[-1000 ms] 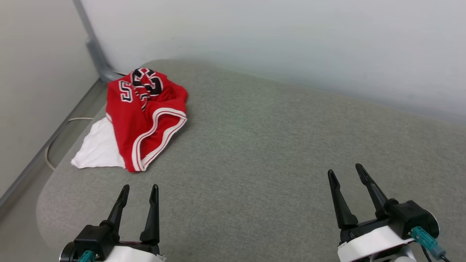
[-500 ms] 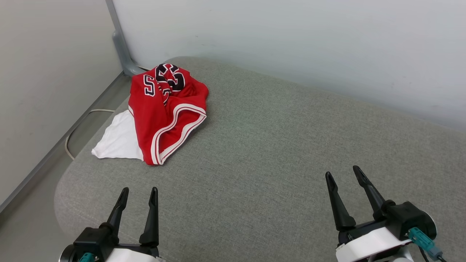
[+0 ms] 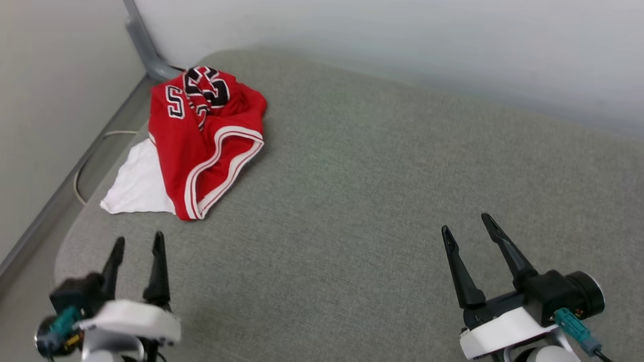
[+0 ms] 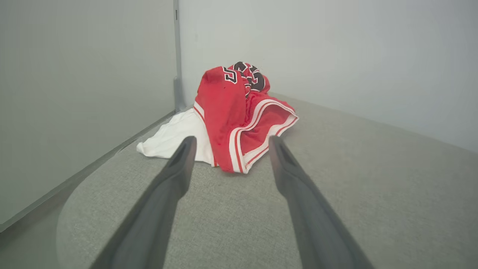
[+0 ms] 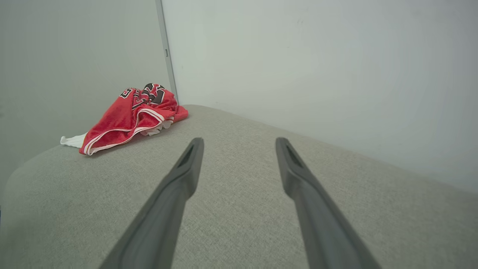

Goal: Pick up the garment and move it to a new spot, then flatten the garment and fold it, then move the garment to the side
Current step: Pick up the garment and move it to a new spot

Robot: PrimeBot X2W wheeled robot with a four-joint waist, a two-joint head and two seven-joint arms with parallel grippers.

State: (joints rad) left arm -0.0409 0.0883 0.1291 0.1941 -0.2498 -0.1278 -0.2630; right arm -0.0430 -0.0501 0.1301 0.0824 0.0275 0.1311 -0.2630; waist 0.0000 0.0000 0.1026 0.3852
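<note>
Lying crumpled at the grey cushion's (image 3: 352,211) far-left corner, the garment (image 3: 201,136) – left gripper (image 3: 137,244) and right gripper (image 3: 465,223) both spread wide, empty

Crumpled red garment (image 3: 201,146) with a white cloth under it, heaped at the cushion's far-left corner

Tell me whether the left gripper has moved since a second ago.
Yes. Judged against the red jersey, the left gripper has shifted leftward, toward the left edge of the grey cushion.
</note>
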